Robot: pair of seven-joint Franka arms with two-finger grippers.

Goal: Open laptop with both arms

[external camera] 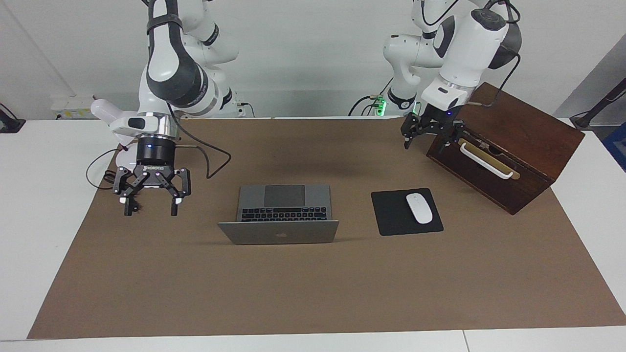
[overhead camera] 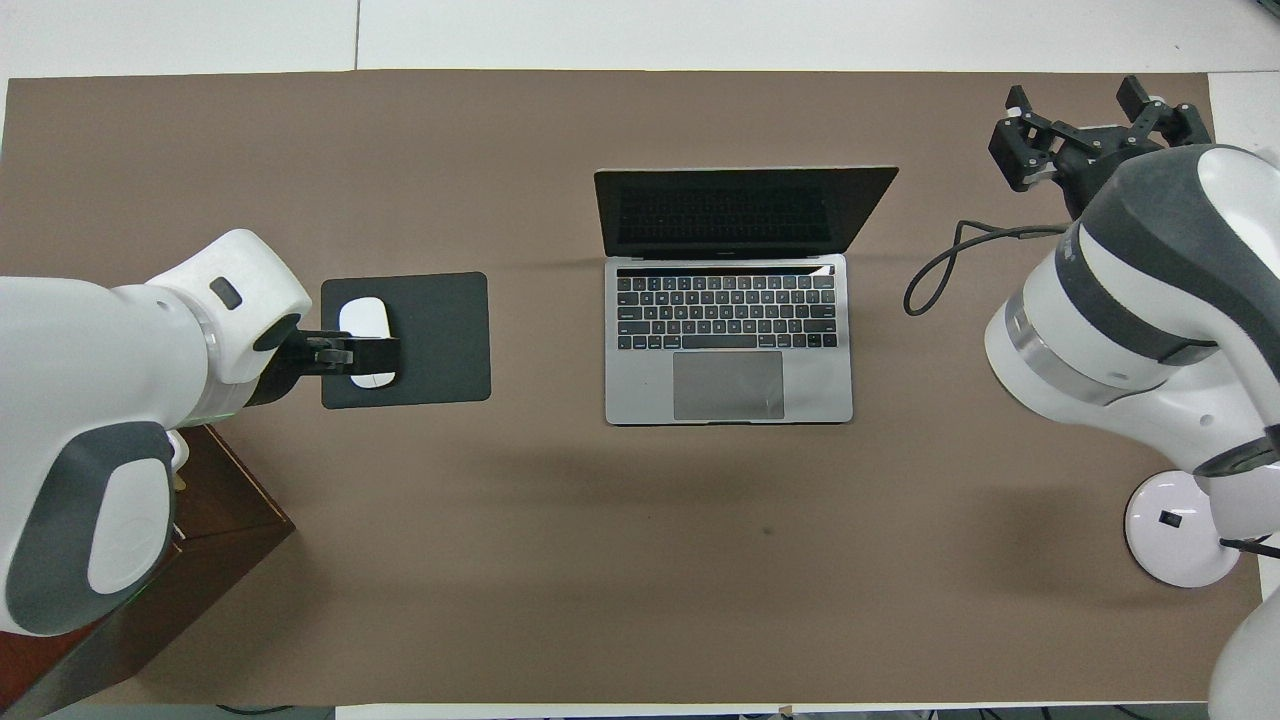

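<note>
The silver-grey laptop (external camera: 281, 215) (overhead camera: 730, 340) stands open in the middle of the brown mat, its lid raised with the dark screen toward the robots and the black keys and grey trackpad showing. My right gripper (external camera: 150, 208) (overhead camera: 1078, 105) is open and empty, raised over the mat beside the laptop toward the right arm's end of the table. My left gripper (external camera: 426, 143) (overhead camera: 350, 352) is open and empty, up in the air next to the wooden box, apart from the laptop. Neither gripper touches the laptop.
A black mouse pad (external camera: 391, 215) (overhead camera: 440, 330) with a white mouse (external camera: 419, 208) lies beside the laptop toward the left arm's end. A dark wooden box (external camera: 508, 151) with a white handle stands nearer to the robots than the pad. A black cable (overhead camera: 950, 260) hangs from the right arm.
</note>
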